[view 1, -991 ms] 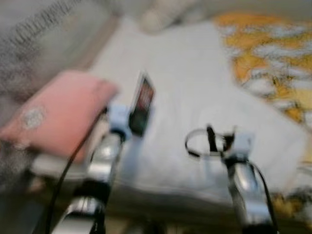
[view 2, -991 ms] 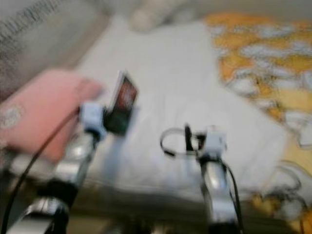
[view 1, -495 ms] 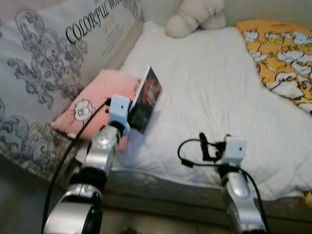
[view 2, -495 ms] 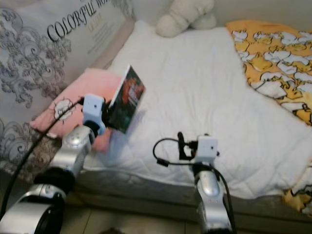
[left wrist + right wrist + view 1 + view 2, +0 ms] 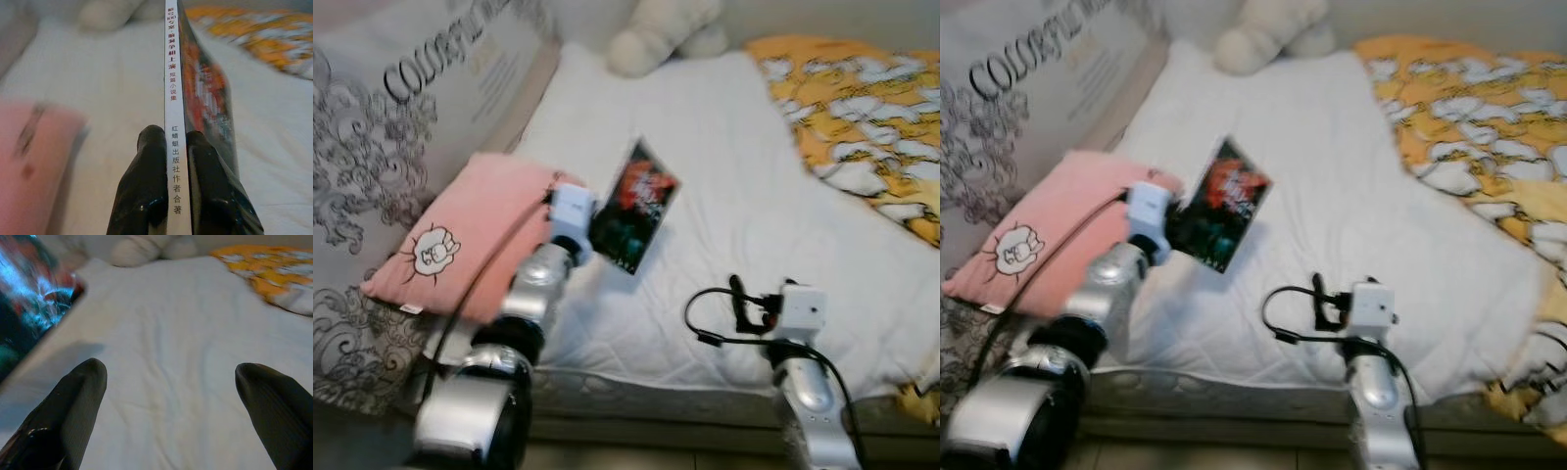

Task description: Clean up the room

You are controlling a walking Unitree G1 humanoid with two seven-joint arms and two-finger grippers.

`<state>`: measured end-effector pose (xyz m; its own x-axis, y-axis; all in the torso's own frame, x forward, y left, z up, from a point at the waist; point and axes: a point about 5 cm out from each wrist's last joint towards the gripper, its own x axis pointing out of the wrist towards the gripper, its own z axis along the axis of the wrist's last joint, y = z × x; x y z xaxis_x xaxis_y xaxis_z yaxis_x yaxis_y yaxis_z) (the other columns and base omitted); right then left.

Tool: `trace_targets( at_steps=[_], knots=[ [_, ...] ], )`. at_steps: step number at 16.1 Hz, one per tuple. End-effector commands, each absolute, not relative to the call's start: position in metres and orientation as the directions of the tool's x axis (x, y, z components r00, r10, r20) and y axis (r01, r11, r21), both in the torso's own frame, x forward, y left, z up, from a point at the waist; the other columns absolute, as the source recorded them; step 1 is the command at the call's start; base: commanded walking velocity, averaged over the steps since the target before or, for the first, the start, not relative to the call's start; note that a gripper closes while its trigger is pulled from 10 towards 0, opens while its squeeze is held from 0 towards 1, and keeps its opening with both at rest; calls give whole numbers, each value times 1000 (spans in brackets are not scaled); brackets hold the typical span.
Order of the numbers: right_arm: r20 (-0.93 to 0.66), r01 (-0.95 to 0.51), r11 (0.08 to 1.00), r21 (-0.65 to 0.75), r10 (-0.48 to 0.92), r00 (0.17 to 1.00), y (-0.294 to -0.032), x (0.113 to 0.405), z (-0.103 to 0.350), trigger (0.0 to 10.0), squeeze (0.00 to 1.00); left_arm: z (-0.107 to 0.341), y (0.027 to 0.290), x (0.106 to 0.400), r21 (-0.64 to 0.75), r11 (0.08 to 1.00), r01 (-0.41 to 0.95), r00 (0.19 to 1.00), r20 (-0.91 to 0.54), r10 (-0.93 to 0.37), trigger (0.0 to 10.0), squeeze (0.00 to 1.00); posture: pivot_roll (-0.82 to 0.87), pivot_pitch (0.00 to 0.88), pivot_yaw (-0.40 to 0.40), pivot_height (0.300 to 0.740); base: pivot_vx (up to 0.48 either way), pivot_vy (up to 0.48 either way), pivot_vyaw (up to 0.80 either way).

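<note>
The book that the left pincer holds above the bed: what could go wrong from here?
1. The left pincer pinches the book only at its spine end, so most of it hangs free. It might tilt or slip out when the arm swings.
2. If it drops, it would land on the white quilt or the pink pillow, not where it belongs.
3. The right pincer is open near the book; they could collide.

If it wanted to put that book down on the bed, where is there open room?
The white quilt lies bare between the pink pillow and the yellow duck blanket, below the plush toy. The left gripper grips the book by its spine. It is crowded along the pillow side and the blanket's edge.
</note>
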<state>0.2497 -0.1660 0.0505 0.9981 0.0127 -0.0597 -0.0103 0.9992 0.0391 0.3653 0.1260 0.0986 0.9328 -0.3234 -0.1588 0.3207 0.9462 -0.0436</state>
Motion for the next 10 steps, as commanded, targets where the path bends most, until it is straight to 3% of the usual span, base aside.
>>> trace_targets(
  at_steps=[1,2,4,6,9,10],
  knots=[
    [-67,0,999,35,2,998,-173,246,51,10000,0,104,121,370,-106,940,324,928,-158,-338,10000,0,-76,0,32,740,0,0,0],
    [-89,-12,1000,19,14,996,-179,236,50,10000,0,96,115,370,-253,917,308,906,-218,-364,10000,0,-97,0,-2,740,0,0,0],
    [-139,-68,997,-30,63,988,-194,212,54,10000,0,80,108,365,-493,858,144,894,-307,-327,10000,0,-164,0,-81,740,0,0,0],
    [-168,-105,993,-55,95,981,-197,200,59,10000,0,67,111,359,-602,798,-8,886,-375,-274,10000,0,-201,0,-115,740,0,0,0],
    [-198,-128,990,-56,114,974,-197,192,62,10000,0,61,133,357,-556,824,-107,893,-417,-166,10000,0,-210,0,-124,740,0,0,0],
    [-212,-136,989,-58,121,970,-198,188,62,10000,0,59,144,356,-478,872,-110,891,-435,-126,10000,0,-216,0,-126,740,0,0,0]
  ],
)
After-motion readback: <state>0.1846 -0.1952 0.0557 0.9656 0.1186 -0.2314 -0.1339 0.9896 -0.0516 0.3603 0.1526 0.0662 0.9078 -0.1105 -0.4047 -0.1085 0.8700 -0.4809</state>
